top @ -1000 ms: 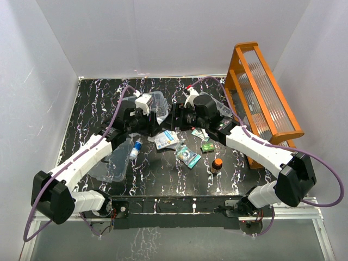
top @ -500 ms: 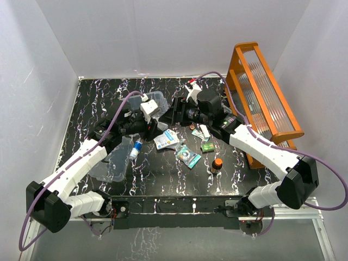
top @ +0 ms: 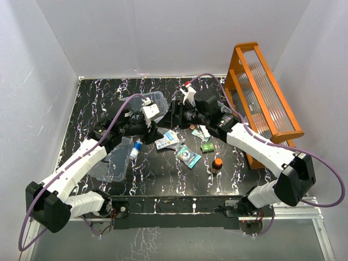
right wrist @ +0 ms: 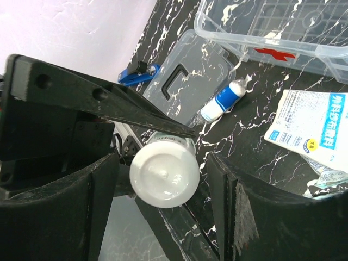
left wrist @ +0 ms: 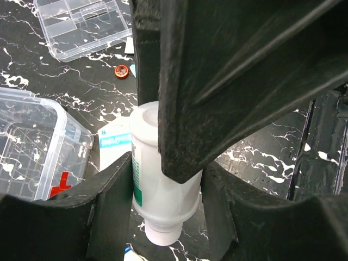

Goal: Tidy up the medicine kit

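Observation:
My left gripper (left wrist: 166, 166) is shut on a white bottle (left wrist: 163, 190) with a green label, held off the table, cap toward the wrist camera. My right gripper (right wrist: 163, 163) is open around the same bottle's round base (right wrist: 163, 176), with a gap on each side. The two meet mid-table, left gripper (top: 161, 117) beside right gripper (top: 173, 114). The medicine kit's clear box (right wrist: 274, 53) with its red cross lies just behind them, seen also as the box (left wrist: 32, 152). Its lid (right wrist: 179, 81) with a black handle and the divided tray (left wrist: 81, 24) lie apart.
A tall orange rack (top: 266, 98) stands at the right edge. On the table lie a white packet (top: 167, 140), green packets (top: 207, 145), a brown bottle (top: 217, 165) with an orange cap, and a small blue-and-white bottle (top: 136, 148).
Both grippers have risen a little. The right jaws have narrowed a little around the bottle's base.

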Controlling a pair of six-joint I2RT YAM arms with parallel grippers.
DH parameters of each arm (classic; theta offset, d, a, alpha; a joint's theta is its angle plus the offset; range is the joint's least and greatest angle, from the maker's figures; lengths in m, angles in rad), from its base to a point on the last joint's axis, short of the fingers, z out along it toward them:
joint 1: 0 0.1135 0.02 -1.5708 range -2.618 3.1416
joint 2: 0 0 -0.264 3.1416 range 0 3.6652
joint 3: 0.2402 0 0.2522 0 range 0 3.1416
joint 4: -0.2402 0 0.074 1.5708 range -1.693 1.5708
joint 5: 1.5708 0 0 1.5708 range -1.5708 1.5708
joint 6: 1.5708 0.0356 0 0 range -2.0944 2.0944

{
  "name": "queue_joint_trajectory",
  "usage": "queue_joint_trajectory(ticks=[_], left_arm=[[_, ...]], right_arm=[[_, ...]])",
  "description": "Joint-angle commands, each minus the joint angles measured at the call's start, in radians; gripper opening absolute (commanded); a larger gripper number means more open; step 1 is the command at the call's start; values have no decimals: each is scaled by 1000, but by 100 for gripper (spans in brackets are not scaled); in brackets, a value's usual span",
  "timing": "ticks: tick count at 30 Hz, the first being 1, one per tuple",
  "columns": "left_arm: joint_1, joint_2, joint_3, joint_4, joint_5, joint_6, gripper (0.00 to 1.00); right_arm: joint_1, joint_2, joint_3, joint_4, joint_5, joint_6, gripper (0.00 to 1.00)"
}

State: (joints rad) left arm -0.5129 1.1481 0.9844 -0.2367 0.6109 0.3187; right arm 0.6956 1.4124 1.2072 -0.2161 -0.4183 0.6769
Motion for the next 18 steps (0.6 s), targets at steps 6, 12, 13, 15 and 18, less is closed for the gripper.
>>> queue_joint_trajectory(ticks=[6,12,13,15,18], left_arm=[[-3,-46,47,25,84,21,33],[-4,-79,35,94,-16,-149,66],[-3,-90,30,116,-63,-198,73],[-4,-118,16,167,-178,-319,91],[-4,-162,-11,238,-356,-526,99]], right_arm=[[-1,24,23,45,-44,-8,52],[-1,-46,-69,222,27,27,37],[-1,-64,-83,258,58,28,37],[-1,-98,-103,321,122,10,36],[-1,-142,-130,435,216,-41,36]])
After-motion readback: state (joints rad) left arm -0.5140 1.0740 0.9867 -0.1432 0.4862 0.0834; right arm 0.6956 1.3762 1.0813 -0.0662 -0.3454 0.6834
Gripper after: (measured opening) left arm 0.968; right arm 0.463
